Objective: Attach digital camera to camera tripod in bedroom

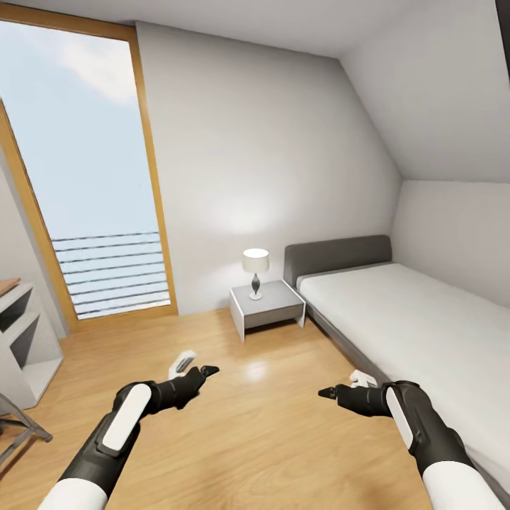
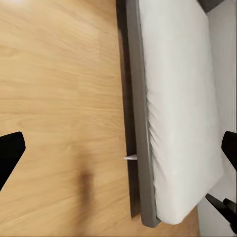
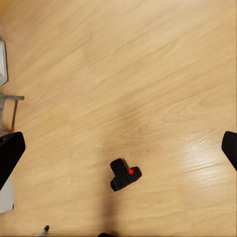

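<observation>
Down by the robot's arms: left claw point(image 1: 205, 370) and right claw point(image 1: 327, 392) hang over bare wood floor point(image 1: 269, 425), both spread wide and holding nothing, fingertips at the far edges of each wrist view
Camera: the digital camera point(image 3: 125, 174) lies on the floor planks under the right wrist, red dot up, well apart from either claw; in the head view I cannot pick it out
Tripod: a grey leg with black fittings at the lower left edge of the head view looks like the camera tripod point(image 1: 25, 425), its head out of frame
Shelf: white cube shelf point(image 1: 28, 347) just behind that leg
Bed: white bed point(image 1: 418, 333) along the right wall, its grey frame running beside the floor in the left wrist view
Nightstand: small white one point(image 1: 267, 309) with a lamp point(image 1: 255, 273) beside the headboard
Window: tall window point(image 1: 85, 163) farthest left
Progress: nothing done yet, by my reading; camera still to be picked up, carried to the tripod and fixed on
</observation>
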Robot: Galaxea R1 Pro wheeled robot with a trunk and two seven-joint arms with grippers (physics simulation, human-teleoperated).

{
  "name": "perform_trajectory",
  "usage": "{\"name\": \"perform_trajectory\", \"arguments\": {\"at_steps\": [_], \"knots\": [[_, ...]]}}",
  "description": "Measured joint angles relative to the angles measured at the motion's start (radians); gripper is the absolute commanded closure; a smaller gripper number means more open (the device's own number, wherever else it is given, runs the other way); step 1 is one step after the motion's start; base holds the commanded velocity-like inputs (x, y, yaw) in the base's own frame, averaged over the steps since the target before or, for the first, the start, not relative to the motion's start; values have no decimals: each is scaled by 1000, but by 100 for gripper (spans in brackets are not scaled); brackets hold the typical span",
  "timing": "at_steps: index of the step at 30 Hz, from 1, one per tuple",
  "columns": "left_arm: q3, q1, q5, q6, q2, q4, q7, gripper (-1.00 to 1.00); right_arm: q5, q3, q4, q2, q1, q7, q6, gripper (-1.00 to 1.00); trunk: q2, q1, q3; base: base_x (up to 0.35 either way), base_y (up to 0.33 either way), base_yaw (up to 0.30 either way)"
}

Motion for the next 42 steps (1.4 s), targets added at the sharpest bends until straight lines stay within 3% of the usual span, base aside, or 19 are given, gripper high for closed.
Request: {"name": "perform_trajectory", "arguments": {"at_steps": [8, 15, 20, 42], "knots": [[2, 0, 59, 73, 36, -3, -2, -100, 1, 0, -19, 3, 0, 15, 13, -100, -56, 31, -25, 0, 0, 0], [2, 0, 100, 84, 72, -2, -31, -100, 0, -2, -62, 4, 0, 16, 14, -100, -105, 58, -47, 0, 0, 0], [1, 0, 107, 80, 87, 4, -50, -100, -1, -3, -67, 4, 0, 17, 14, -100, -140, 77, -63, 0, 0, 0], [-2, 0, 94, 75, 91, -1, -47, -100, 0, -2, -68, 3, 0, 30, 14, -100, -294, 161, -132, 0, 0, 0]]}}
